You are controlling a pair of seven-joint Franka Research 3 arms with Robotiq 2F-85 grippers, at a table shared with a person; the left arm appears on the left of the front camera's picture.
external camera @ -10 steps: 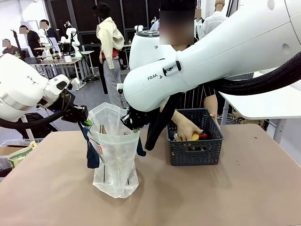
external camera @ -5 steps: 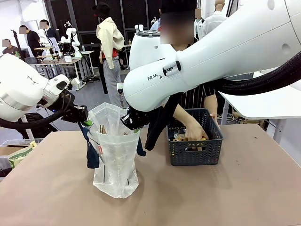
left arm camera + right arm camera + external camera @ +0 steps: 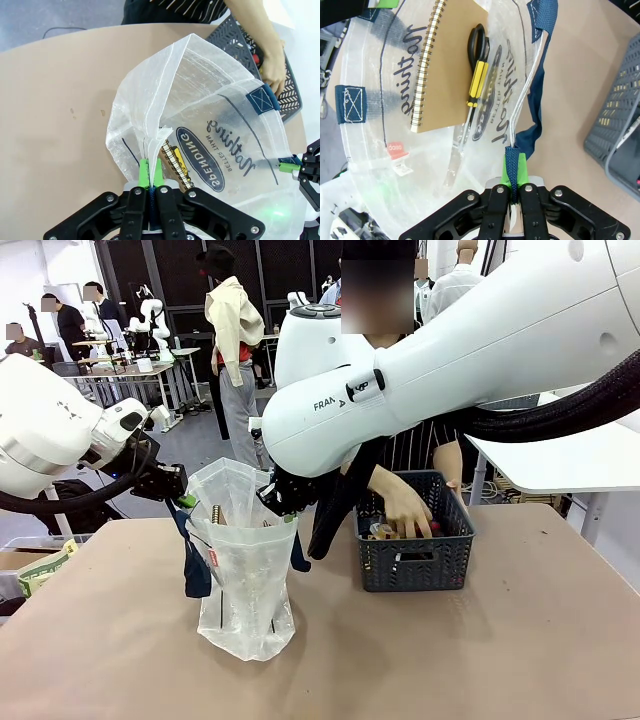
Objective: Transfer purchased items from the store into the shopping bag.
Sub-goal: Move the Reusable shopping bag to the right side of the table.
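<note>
The clear shopping bag (image 3: 246, 570) stands upright on the table, its mouth held open between my two grippers. My left gripper (image 3: 184, 502) (image 3: 150, 175) is shut on the bag's left rim. My right gripper (image 3: 280, 502) (image 3: 514, 172) is shut on the navy strap at the opposite rim. Inside the bag (image 3: 395, 100) lie a brown spiral notebook (image 3: 447, 65) and a black-and-yellow-handled tool (image 3: 476, 65). To the right stands the dark lattice basket (image 3: 415, 565) (image 3: 290, 95), where a person's hand (image 3: 405, 512) reaches among small colourful items (image 3: 383, 532).
The person stands at the far side behind the basket. Bare tan tabletop (image 3: 480, 650) spreads in front of and to the right of the bag. My right arm's white bulk (image 3: 450, 350) hangs over the middle of the table.
The person's hand has shifted inside the basket and no longer shows the yellow item it held. Both grippers and the bag have stayed put.
</note>
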